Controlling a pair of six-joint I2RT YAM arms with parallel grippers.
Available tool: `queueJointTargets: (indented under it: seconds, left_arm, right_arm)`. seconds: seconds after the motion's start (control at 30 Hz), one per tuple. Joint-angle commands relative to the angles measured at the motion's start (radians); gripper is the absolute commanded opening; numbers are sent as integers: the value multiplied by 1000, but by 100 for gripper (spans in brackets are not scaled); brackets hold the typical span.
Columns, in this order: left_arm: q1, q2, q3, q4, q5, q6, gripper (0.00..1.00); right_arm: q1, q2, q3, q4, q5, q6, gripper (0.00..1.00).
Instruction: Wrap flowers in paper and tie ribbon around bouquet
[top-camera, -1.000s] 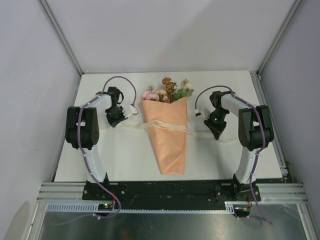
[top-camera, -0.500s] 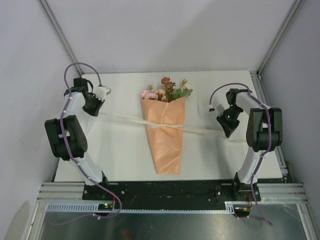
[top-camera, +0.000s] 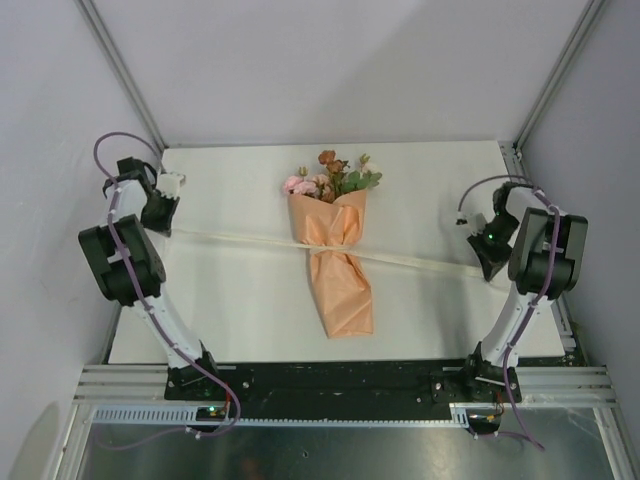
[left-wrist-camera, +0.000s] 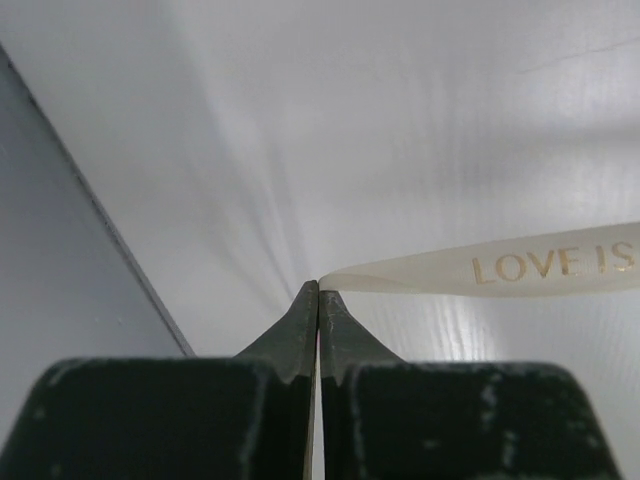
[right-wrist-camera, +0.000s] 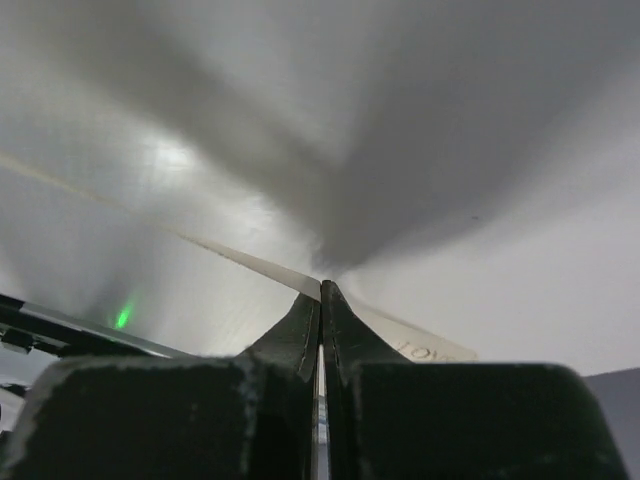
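Peach paper (top-camera: 345, 290) is already hugging the flowers (top-camera: 330, 180), and the left gripper (left-wrist-camera: 318, 290) and right gripper (right-wrist-camera: 321, 290) are squeezing shut on the tight ribbon (top-camera: 240, 238), so the tying is probably nearly done.

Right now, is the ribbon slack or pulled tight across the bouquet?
Tight: the ribbon runs straight from the left hand to the right hand, cinching the bouquet.

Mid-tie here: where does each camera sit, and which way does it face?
Top external: above and behind the bases, looking down on the white table and the peach-orange paper bouquet; both arms show.
Left wrist: on the left gripper, looking past its shut fingers along the cream-white flat ribbon.
Right wrist: on the right gripper, shut fingers pinching the same ribbon.
Shared: the ribbon, in all three.
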Motion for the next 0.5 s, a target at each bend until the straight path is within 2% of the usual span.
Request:
queueJointTargets:
  seconds: [0.0, 0.17, 0.33, 0.47]
  left_arm:
    - [88, 73, 111, 32, -152, -73, 0]
    - [129, 131, 180, 31, -206, -116, 0]
    - [135, 148, 202, 29, -215, -150, 0]
    - [150, 163, 235, 17, -214, -180, 0]
  right_arm:
    - [-160, 99, -13, 21, 192, -1, 0]
    - [-296, 185, 18, -17, 221, 69, 0]
    - [-323, 191, 38, -35, 182, 136, 0]
    - [-359, 228, 120, -56, 168, 196, 0]
